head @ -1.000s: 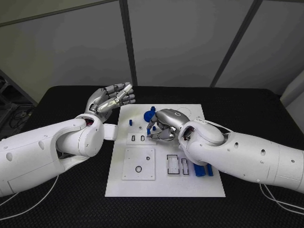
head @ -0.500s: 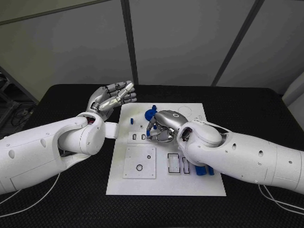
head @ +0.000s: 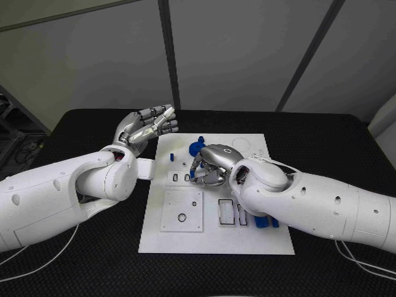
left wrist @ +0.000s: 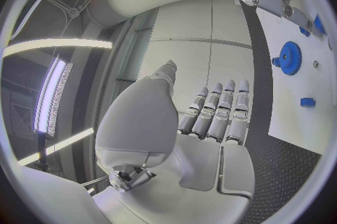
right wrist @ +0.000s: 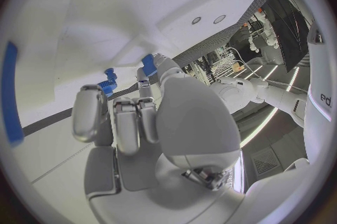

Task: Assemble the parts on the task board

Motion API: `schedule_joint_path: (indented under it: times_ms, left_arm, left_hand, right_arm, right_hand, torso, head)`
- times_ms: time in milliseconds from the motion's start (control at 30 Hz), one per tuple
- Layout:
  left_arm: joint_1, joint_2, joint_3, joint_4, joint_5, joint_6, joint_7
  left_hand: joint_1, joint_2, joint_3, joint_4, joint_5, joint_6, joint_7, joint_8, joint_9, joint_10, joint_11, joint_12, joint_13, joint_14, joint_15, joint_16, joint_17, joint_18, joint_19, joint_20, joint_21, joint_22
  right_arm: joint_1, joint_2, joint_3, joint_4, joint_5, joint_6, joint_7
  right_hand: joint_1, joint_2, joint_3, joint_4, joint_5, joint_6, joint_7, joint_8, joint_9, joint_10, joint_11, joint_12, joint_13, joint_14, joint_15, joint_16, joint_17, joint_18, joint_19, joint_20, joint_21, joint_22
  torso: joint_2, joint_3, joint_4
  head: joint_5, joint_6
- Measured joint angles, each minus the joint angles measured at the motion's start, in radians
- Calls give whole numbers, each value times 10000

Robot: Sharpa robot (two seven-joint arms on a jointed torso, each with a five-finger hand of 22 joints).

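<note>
Meanwhile right hand [head: 212,162] (fingers curled) hovers over task board [head: 216,238].

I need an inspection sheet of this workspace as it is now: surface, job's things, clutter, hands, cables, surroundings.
Surface: black table, task board in its middle.
Job's things: blue gear on the board's far part; small blue peg standing near it; blue parts by the right forearm; empty slots in the board.
Clutter: nothing seen.
Hands: left hand raised beside the board, fingers apart, holding nothing; right hand curled low over the board, a blue piece at its fingertips, grip unclear.
Cables: white cables trailing under both arms.
Surroundings: grey wall panels behind.
</note>
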Motion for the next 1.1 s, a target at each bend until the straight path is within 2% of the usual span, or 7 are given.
schedule_joint_path:
  times_ms: [667, 900, 1100]
  left_arm:
    - [0, -4, 0, -2, 0, 0, -11]
    - [0, -7, 0, -3, -1, 0, -16]
    - [0, -7, 0, -6, -1, 0, -20]
  left_hand:
    - [0, 0, 0, 0, 0, 0, 0, 0, 0, 0, 0, 0, 0, 0, 0, 0, 0, 1, 0, 0, 0, -7]
    - [0, 0, 0, 0, 0, 0, 0, 0, 0, 0, 0, 0, 0, 0, 0, 0, 0, 1, 0, 0, 0, -6]
    - [0, 0, 0, 0, 0, 0, 0, 0, 0, 0, 0, 0, 0, 0, 0, 0, 0, 1, 0, 0, 0, -6]
  right_arm:
    - [9, 33, 27, -41, -38, 253, -53]
    - [3, 10, 15, -39, -77, 360, -116]
    - [-2, 5, 18, -39, -108, 384, -162]
  right_hand:
    - [-171, 40, -98, 45, -42, -85, 31, -30, -21, 0, 0, -40, 0, 0, 0, 0, -1, 0, -39, -39, 0, -141]
    - [-273, -19, -148, 44, -41, -199, 131, -144, -41, 0, 0, -158, 0, 0, 0, 0, -1, 0, -39, -39, -16, -195]
    - [-281, -108, -188, 81, -93, -285, 151, -172, -86, 0, 1, -174, 0, 0, 0, 0, -2, 0, -39, -39, -46, -206]
  torso:
    - [0, 3, 6]
    - [-1, 2, 6]
    - [-2, 2, 6]
  head:
    - [-3, -28]
    - [-3, -28]
    - [-3, -17]
